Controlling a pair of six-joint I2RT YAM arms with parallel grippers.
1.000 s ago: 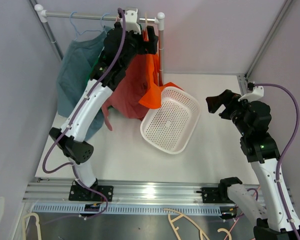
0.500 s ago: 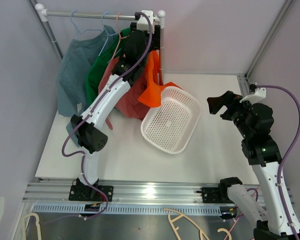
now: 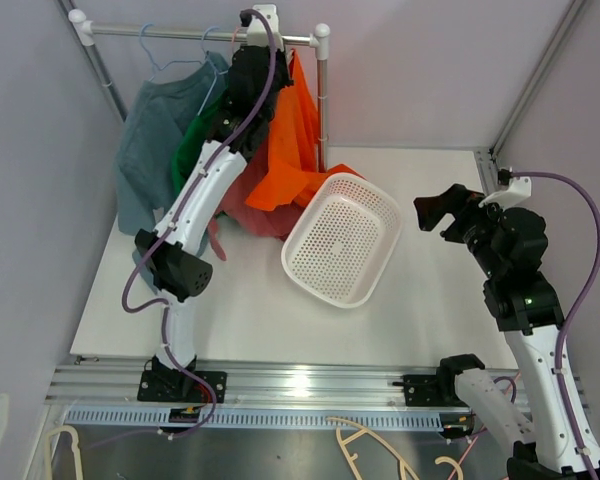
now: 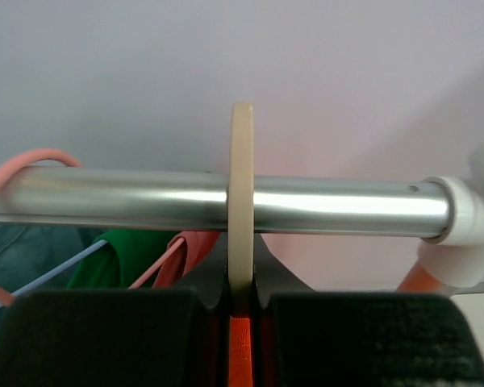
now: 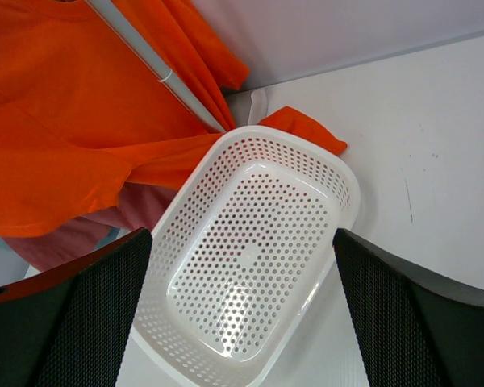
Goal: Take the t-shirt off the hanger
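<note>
**Watching for a hook snag**

L claw [image 4: 242, 314] is clenched on the cream hanger hook [image 4: 241, 161], which sits over the rail [image 4: 121, 197]. The orange t-shirt [image 3: 295, 140] hangs below, hem just beside the basket [image 3: 384, 203]. R claw [image 3: 441, 212] gapes, well apart. If I pull w/o lifting first, hook prob catches the rail & slips out.

At upper centre hangs a plain bright orange t-shirt [image 3: 295, 140]; left of it are a green shirt [image 3: 188, 155], a dusty-red shirt [image 3: 255, 210] and a grey-blue shirt [image 3: 145, 150]. The white plastic basket [image 3: 340, 245] is hole-dotted; the slim plastic hanger hook [image 4: 241, 185] is cream.
</note>
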